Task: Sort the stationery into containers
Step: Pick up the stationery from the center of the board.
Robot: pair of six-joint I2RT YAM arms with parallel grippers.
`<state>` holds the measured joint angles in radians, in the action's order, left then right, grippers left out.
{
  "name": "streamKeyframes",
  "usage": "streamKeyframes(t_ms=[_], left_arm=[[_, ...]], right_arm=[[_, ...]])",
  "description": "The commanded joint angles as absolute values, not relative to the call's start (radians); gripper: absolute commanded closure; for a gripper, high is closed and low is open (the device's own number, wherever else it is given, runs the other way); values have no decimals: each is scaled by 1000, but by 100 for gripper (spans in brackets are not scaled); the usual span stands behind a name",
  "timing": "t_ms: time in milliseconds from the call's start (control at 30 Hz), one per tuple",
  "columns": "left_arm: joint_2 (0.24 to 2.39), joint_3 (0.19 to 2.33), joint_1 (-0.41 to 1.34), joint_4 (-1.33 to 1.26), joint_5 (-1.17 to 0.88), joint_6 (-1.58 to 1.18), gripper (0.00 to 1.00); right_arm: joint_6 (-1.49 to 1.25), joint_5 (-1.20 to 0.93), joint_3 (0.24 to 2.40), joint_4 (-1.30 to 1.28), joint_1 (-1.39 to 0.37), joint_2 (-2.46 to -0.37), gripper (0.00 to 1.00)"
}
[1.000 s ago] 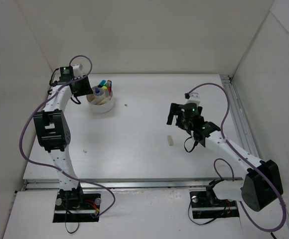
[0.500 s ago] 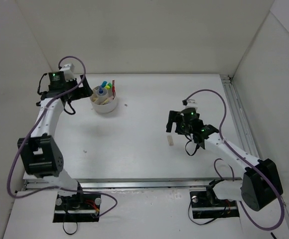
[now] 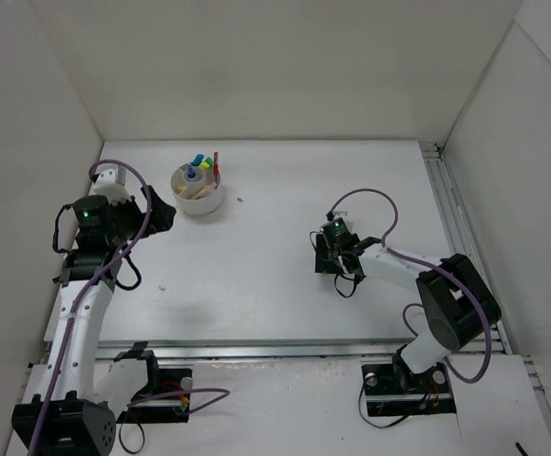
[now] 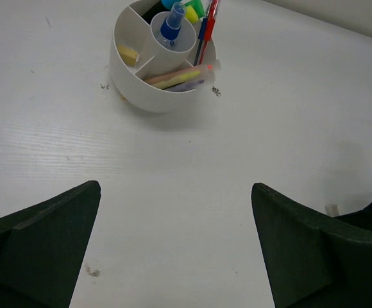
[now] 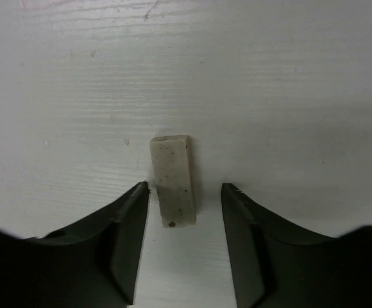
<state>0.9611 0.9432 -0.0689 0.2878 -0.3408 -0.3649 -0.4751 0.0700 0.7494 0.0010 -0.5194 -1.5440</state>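
The white divided bowl [image 3: 198,194] stands at the back left and holds a blue-capped white tube [image 4: 172,25], red pens [image 4: 206,25], highlighters [image 4: 195,9], a beige eraser [image 4: 128,54] and a cream stick [image 4: 176,78]. My left gripper [image 3: 161,217] hangs open and empty, well short of the bowl [image 4: 135,90]. On the table at centre right lies another beige eraser [image 5: 173,181]. My right gripper [image 5: 186,187] is down over it with a finger on each side, a small gap left on both sides. In the top view the right gripper [image 3: 325,258] hides that eraser.
White walls close the table at the back and on both sides. A metal rail [image 3: 451,223] runs along the right edge. Small dark specks [image 4: 215,92] mark the surface beside the bowl.
My left arm drew back from the bowl toward the near left and its jaws opened. My right gripper came down over the eraser and its jaws have narrowed around it.
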Motion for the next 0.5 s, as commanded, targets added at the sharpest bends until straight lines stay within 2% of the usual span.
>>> streamKeyframes(t_ms=[0,33,67,200,367,467], left_arm=[[930,966,-66,238,-390,-390,0],[925,972,-66,245,-390,-393,0],[927,974,-66,258,-393,-394,0],[917,948,-66,224,-507,-396,0],[920,893,-32,140,-636,-459,0],[936,848,49,49,-679,-495,0]], right_arm=[[-491,97,776,31,-531,-1586,58],[-495,86,773,46,-538,-1589,67],[-497,87,759,57,-543,-1585,82],[-441,33,718,135,-571,-1493,99],[-293,-185,663,271,-598,-1344,100],[-178,-375,631,382,-638,-1264,100]])
